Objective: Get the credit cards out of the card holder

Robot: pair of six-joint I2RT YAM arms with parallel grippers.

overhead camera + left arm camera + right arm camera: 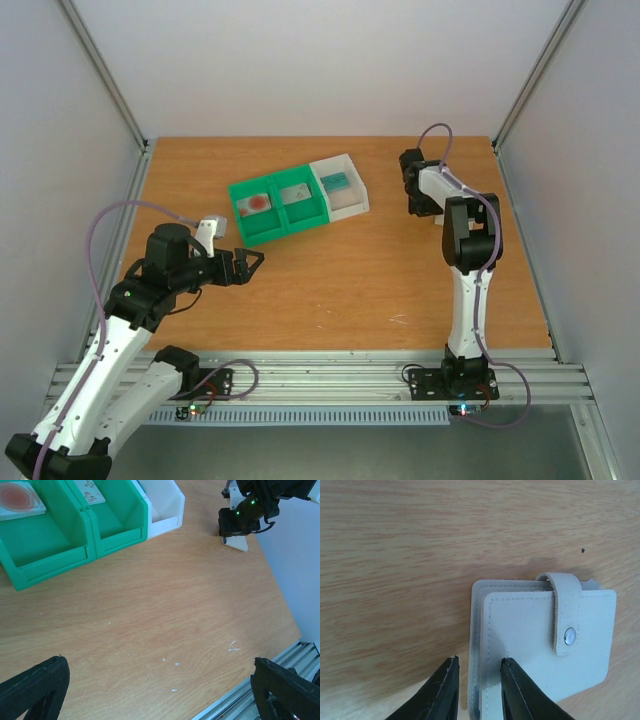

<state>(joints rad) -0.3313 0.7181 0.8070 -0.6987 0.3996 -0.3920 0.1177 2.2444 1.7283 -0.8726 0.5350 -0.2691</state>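
1. Two fingers of the right gripper [478, 680] straddle the left edge of the card holder [530, 645] at the bottom of the right wrist view. The jaws stand narrow, but I cannot tell whether they pinch it. A gap shows beside the left finger, so the grip may catch only the outer flap and slip off.
2. Its snap tab [566, 615] is fastened. A pull at the edge would likely drag the whole holder across the table [395, 540] rather than free anything.
3. Wide open and holding nothing, the left gripper [250, 265] sits at lower left of the overhead view, well apart from the holder. Nothing braces the holder against skidding.
4. Three credit cards [258, 201] lie in the green tray [262, 232] and white tray [350, 205], upper centre. Whether any remain inside the holder is hidden.
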